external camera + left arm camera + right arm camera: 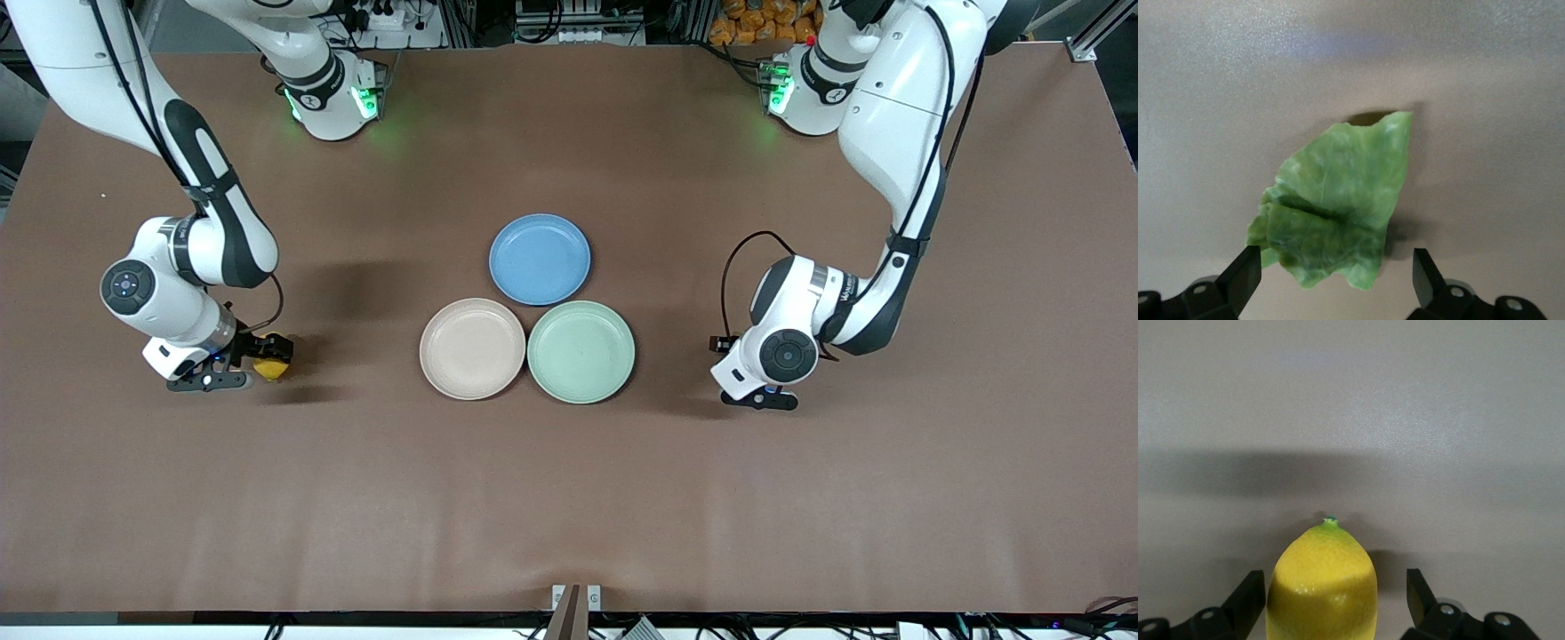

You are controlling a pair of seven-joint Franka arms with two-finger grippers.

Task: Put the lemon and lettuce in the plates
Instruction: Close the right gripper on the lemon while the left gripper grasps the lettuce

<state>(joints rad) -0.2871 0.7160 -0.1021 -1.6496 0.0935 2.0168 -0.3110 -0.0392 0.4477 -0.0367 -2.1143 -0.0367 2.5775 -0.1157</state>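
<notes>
From the high front camera, three round flat plates sit together in the middle of the brown table. The pale beige-pink plate and the pale mint green plate touch side by side, and the blue plate sits farther from the camera. All three have nothing in them, so no part of the job is done yet. The right gripper is low at the right arm's end of the table, with the small bright yellow lemon between its fingers. The left gripper is low at the left arm's end of the table. The leaf does not show here because the arm hides it.

From the left wrist camera, the wrinkly green lettuce leaf lies flat on the table. The left jaws stand wide apart, one on each side of the leaf's end, and hold nothing.

From the right wrist camera, the lemon sits on the table between the right jaws. They are open, with a small gap on each side, so it is not squeezed yet.

Both things must be grabbed, carried and put in plates.
</notes>
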